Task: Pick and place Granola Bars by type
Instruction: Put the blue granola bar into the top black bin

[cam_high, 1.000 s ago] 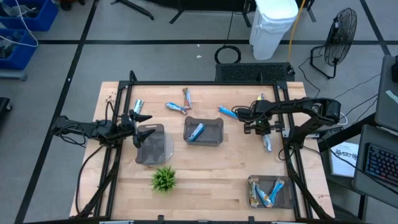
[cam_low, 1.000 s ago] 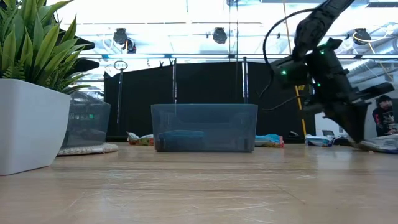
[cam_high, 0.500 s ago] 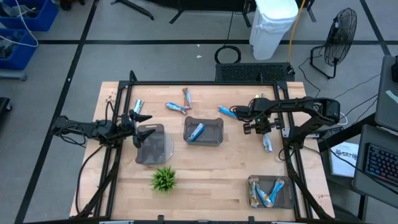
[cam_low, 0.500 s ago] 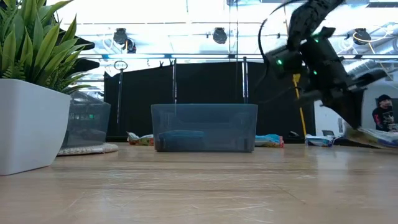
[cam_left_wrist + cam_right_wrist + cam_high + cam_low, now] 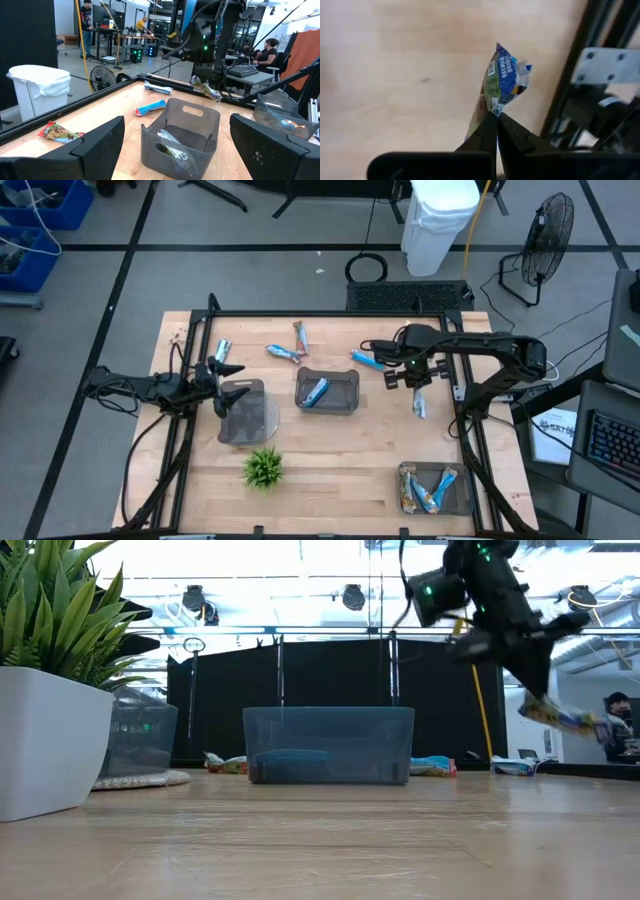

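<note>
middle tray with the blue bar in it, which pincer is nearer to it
Right. The right pincer, shut on a granola bar, hangs right of the middle tray. The left pincer, open, waits farther left over another tray.

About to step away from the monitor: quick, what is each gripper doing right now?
Left gripper: open, holding nothing, above the dark grey tray at the table's left.
Right gripper: shut on a blue foil-wrapped granola bar, lifted off the table.
</note>
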`<state>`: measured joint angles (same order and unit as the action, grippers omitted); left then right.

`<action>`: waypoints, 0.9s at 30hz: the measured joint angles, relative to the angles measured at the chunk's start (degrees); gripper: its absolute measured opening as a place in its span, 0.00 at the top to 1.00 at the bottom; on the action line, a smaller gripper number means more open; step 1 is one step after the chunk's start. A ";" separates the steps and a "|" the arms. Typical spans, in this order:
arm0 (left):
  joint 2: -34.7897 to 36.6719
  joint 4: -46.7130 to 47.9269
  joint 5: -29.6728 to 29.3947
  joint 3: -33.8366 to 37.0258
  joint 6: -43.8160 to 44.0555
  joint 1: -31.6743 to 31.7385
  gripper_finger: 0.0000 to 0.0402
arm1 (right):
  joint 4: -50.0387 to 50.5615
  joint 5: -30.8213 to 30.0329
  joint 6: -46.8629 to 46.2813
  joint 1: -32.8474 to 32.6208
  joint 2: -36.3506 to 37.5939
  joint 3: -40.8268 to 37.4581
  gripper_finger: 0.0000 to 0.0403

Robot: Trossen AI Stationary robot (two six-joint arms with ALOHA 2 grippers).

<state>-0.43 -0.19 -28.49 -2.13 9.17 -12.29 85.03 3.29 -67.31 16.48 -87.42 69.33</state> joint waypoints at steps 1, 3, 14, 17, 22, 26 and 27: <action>0.01 0.00 0.00 0.01 0.02 0.00 0.10 | 0.60 0.72 -0.21 -0.37 0.00 1.31 1.00; 0.02 0.00 0.00 0.00 0.02 0.00 0.10 | 1.89 1.78 -0.90 -1.15 0.00 4.01 1.00; 0.02 0.00 0.00 0.00 0.02 0.00 0.10 | 4.92 2.97 -4.82 -5.29 -0.02 19.66 1.00; 0.00 0.00 0.00 0.01 0.01 -0.02 0.10 | 5.05 2.73 -5.51 -6.74 -0.02 22.37 1.00; 0.02 0.00 0.00 0.00 0.00 0.00 0.10 | 5.00 2.37 -5.48 -9.16 -0.02 26.02 1.00; 0.02 0.00 0.00 0.02 0.00 -0.02 0.10 | 4.87 1.02 -4.27 -10.31 0.55 28.34 1.00; 0.00 0.00 0.00 0.00 0.02 -0.02 0.10 | 4.79 0.76 -4.16 -10.43 0.82 28.80 1.00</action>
<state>-0.43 -0.19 -28.49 -2.13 9.19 -12.32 89.82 4.05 -71.46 6.05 -86.60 98.14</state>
